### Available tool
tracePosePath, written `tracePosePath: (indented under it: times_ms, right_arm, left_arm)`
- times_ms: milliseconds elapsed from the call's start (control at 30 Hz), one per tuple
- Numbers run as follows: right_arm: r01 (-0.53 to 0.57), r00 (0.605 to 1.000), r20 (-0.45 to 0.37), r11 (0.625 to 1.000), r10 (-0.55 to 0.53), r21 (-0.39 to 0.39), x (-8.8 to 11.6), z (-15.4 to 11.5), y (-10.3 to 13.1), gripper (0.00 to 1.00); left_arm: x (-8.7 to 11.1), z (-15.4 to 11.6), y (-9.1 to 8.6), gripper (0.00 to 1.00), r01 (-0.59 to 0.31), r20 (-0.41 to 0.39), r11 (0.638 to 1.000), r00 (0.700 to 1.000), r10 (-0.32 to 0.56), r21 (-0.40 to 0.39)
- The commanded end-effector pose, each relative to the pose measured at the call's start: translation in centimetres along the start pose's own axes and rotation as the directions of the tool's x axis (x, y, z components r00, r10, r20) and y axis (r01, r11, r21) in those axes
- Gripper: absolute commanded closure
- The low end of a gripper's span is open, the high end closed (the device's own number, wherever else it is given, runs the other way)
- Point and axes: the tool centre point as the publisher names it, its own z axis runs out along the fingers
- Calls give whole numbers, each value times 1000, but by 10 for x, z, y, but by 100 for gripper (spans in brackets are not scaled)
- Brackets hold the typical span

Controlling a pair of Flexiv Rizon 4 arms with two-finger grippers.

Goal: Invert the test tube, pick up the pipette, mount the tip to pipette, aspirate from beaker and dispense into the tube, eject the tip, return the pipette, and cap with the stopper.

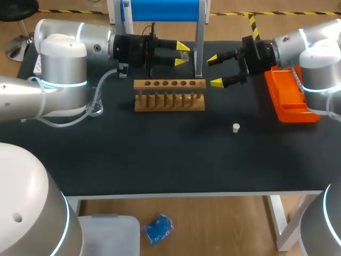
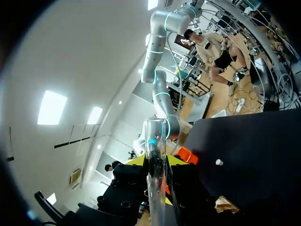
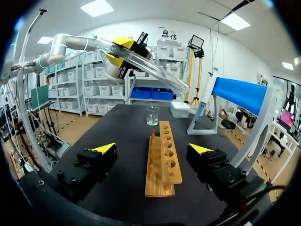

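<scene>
The rack (image 1: 169, 95) stands midway along the table (image 1: 160, 165), toward its far edge, with the stand (image 1: 200, 48) behind it. The beaker (image 3: 152, 116) sits past the rack's left end. The stopper (image 1: 236, 127) lies right of the rack, nearer the front edge. The tip box (image 1: 287, 96) sits at the right edge.

The left gripper (image 1: 181, 54) hangs above and behind the rack, with the test tube (image 2: 154, 141) between its fingers. The right gripper (image 1: 214, 71) hangs off the rack's right end.

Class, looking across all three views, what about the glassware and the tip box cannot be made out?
Beaker: liquid level, too small in the right wrist view.
Test tube: nearly lost against the left tool in the head view; clear glass.
Orange tip box: its tips, head view, partly covered by the right arm.
</scene>
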Motion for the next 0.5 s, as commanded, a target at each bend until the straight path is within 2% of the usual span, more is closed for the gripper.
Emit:
tracePosePath:
  times_ms: [33, 100, 133, 233, 267, 367, 467, 500]
  right_arm:
    - [0, 1000, 0, 1000, 0, 1, 0, 0, 0, 0]
    - [0, 1000, 0, 1000, 0, 1, 0, 0, 0, 0]
    - [0, 1000, 0, 1000, 0, 1, 0, 0, 0, 0]
    - [0, 1000, 0, 1000, 0, 1, 0, 0, 0, 0]
    - [0, 1000, 0, 1000, 0, 1, 0, 0, 0, 0]
    - [0, 1000, 0, 1000, 0, 1, 0, 0, 0, 0]
    - [0, 1000, 0, 1000, 0, 1, 0, 0, 0, 0]
    - [0, 1000, 0, 1000, 0, 1, 0, 0, 0, 0]
  left_arm:
    - [-3, -13, 14, 100, 345, -75, 935, 933, -351, -83]
    - [-6, -15, 18, 100, 404, -119, 910, 903, -412, -90]
    - [-8, -15, 20, 100, 440, -117, 896, 889, -443, -51]
    - [-11, -15, 26, 100, 490, -141, 869, 857, -495, -70]
    - [-12, -16, 29, 100, 500, -131, 862, 852, -507, -83]
    - [-9, -19, 38, 100, 566, -66, 822, 820, -569, -60]
    - [-6, -20, 47, 100, 612, -34, 790, 789, -613, -37]
    - [-6, -21, 48, 100, 615, -18, 787, 787, -616, -44]
